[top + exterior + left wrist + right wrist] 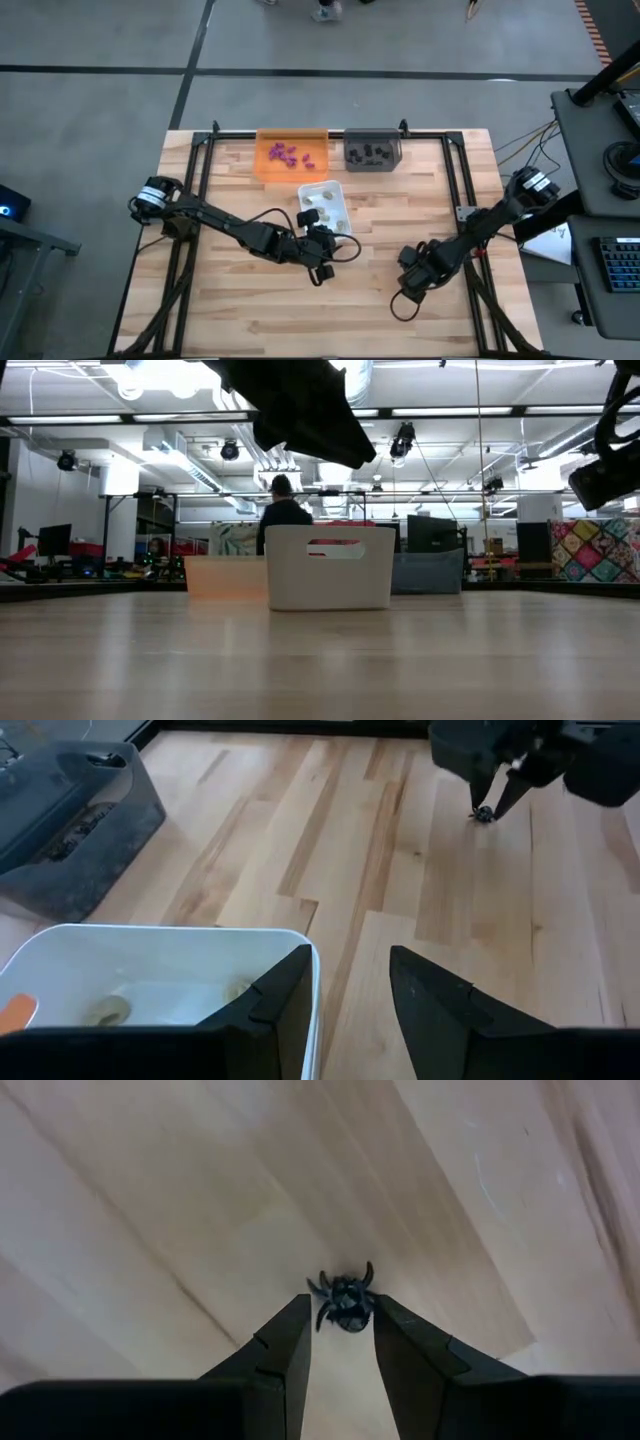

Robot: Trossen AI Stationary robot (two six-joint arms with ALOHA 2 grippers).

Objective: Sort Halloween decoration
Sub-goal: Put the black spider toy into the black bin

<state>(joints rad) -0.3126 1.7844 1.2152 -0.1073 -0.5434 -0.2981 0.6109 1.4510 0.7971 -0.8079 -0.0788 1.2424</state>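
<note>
High view shows a pale butcher-block wooden counter point(260, 320) framed by black rails, carrying three trays grouped at the far edge so each colour gets its own bin. Holds purple toy pieces point(290, 155) in the translucent orange plastic tray point(266, 170), black toy pieces point(370, 153) in the smoky grey plastic tray point(352, 162), and pale beige toy pieces point(318, 196) in the white plastic tray point(338, 188) set just in front of the other two, within easy reach of both arms.

Hangs at the near rim of the white tray: the left end effector point(350, 995), fingers apart with nothing between them, apparently placed there for a drop into that bin; whether a piece has just gone in cannot be told.

Sits well to the right on bare wood: the right end effector point(340, 1345), tilted down to the counter, fingers still parted on either side of a small black toy spider point(342, 1302) with curled legs. Looks set for a pinch at the body rather than the legs, sensible for so tiny a thing. Has not gripped it: it still lies on the boards, not yet lifted. Belongs, judging by colour, in the grey tray across the counter.
</note>
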